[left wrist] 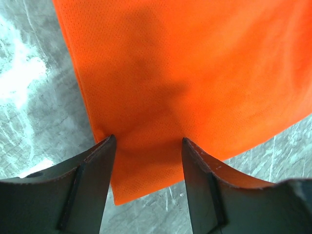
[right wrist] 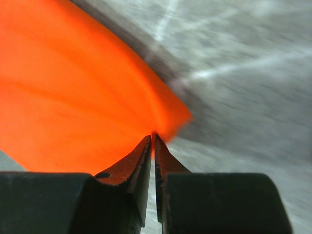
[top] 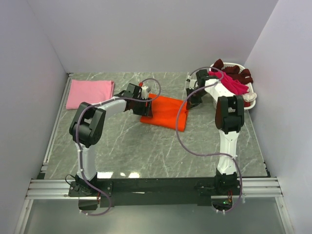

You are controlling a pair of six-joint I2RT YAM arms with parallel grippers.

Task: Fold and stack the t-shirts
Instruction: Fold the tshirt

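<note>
**Orange shirt mid-table, a gripper at each end**

Finds the orange shirt (top: 165, 113) lying folded and flat in the middle of the table (top: 146, 161), roughly rectangular, slanting slightly toward the near right.

Places the left gripper (top: 146, 110) at the left edge of that shirt, low over the cloth. Records its jaws standing well apart in the left wrist view, straddling the corner of the cloth, with bare table to the left and below. Sees nothing gripped between them. Cannot tell whether the tips touch the cloth.

Places the right gripper (top: 194, 101) at the far right corner of the same shirt. Records its jaws closed to a thin slit in the right wrist view, nipping the very corner of the orange cloth, with the cloth curving up toward the tips. Notes blur in that view.

Locates the pink shirt (top: 90, 93) folded flat at the far left of the table, well apart from both grippers.

Locates the basket (top: 249, 100) at the far right, beside the right wall, holding the magenta shirt (top: 231, 84) draped over its left rim and the maroon shirt (top: 229, 66) heaped at its far side. Notes the right arm crossing in front of it.
</note>
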